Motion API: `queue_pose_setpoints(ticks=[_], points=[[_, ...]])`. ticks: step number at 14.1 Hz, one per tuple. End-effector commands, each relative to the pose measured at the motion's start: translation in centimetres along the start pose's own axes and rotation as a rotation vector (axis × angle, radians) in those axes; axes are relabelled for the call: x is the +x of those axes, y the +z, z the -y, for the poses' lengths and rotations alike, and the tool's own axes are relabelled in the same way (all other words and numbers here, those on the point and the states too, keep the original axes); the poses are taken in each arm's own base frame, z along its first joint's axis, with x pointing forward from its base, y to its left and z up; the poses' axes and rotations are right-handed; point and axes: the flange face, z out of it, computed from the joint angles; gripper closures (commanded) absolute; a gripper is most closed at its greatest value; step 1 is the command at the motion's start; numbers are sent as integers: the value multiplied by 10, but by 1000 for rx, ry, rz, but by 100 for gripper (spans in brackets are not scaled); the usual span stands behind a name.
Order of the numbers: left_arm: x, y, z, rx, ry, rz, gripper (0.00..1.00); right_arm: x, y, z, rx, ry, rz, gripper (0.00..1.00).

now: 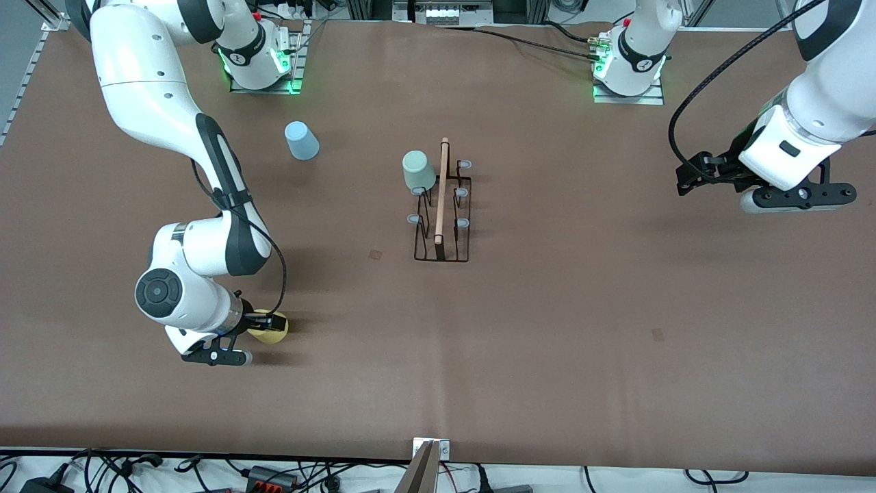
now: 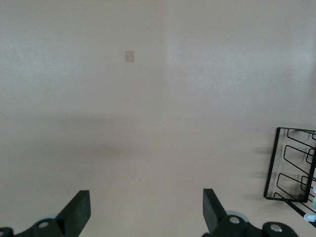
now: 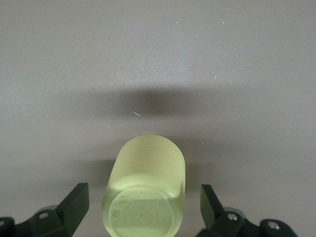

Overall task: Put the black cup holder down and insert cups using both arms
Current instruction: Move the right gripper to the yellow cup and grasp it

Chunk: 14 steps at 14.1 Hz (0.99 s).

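We see the black cup holder (image 1: pixel 442 212) at the table's middle, with the mint green cup (image 1: pixel 418 170) upside down on one peg. The right gripper (image 3: pixel 143 207) stands apart around the yellow cup (image 1: pixel 272 327), not touching it. The left gripper (image 2: pixel 146 207) waits wide apart over bare table.

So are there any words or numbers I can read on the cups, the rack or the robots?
No text can be read here.
Right arm base: a small round mark, too small to read.
Left arm base: the same round mark, too small to read.
Yellow cup, blue cup, green cup and rack: plain, no writing.
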Motion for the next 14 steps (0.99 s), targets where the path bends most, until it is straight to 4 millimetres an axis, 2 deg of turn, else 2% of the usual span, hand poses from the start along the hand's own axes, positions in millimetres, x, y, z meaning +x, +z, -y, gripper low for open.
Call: queue_pose_setpoints(ticks=[1,4,5,6,8,10,12,13,14], points=[[-2,-3,8,3,4,-4,0,5,-4,1,9,-31,-10,0],[-2,-9,4,1,2,-20,0,5,-4,4,7,-64,-11,50],[0,-16,1,4,8,-37,0,5,-5,3,7,-77,-9,58],[0,-14,3,-6,10,-30,0,5,-5,2,7,-89,-6,65],[-1,-15,-3,-14,19,-29,0,4,-12,3,8,-90,-1,71],[0,-13,3,-15,11,-26,0,-12,-52,29,7,-115,57,72],[3,-15,5,-11,8,-34,0,-29,-103,58,13,-152,72,72],[2,-12,8,-15,2,-22,0,-39,-128,83,23,-185,57,72],[1,-15,6,-11,5,-27,0,-51,-144,104,27,-200,53,72]])
